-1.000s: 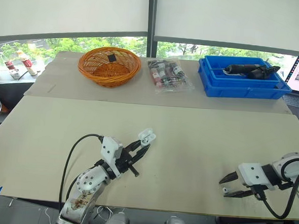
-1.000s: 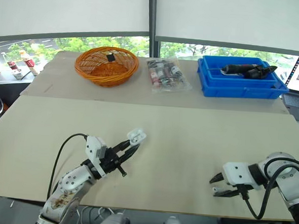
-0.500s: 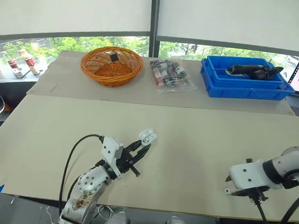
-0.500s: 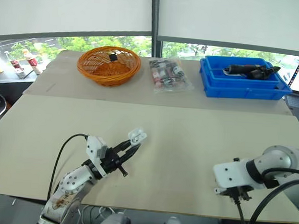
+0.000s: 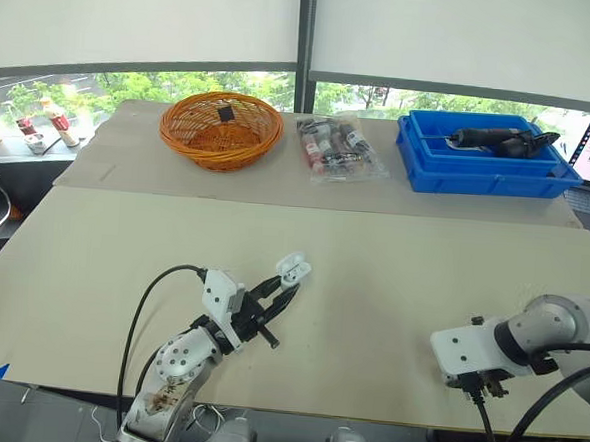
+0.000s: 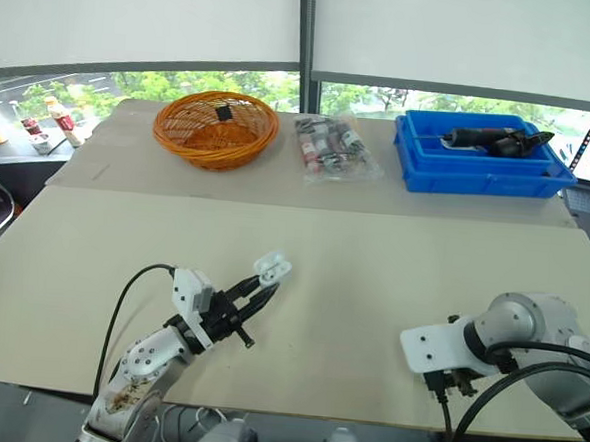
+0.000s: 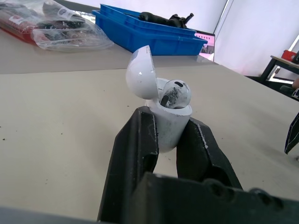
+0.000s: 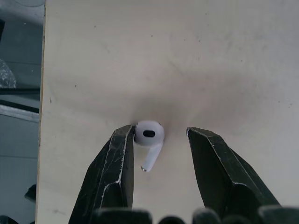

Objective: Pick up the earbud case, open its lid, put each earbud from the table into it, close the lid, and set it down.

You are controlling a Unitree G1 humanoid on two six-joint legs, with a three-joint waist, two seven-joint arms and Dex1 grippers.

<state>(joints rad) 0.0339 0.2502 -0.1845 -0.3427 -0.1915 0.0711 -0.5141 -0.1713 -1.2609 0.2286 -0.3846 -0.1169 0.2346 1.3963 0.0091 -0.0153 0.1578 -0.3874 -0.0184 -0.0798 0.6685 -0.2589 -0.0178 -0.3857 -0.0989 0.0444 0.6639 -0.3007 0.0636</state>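
Already open earbud case [image 7: 164, 122], right end effector [image 8: 160, 133] straddling earbud [image 8: 149, 134]

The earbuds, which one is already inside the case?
The earbud sitting in the open earbud case gripped by the left gripper. The other earbud lies on the table between the open fingers of the right gripper.

Bright diffuse daylight, window [image 5: 133, 89] strip behind, soft faint shadows

Left claw [image 7: 167, 127] clamps the earbud case [image 7: 172, 116]; right claw [image 8: 160, 130] points down, fingers apart.
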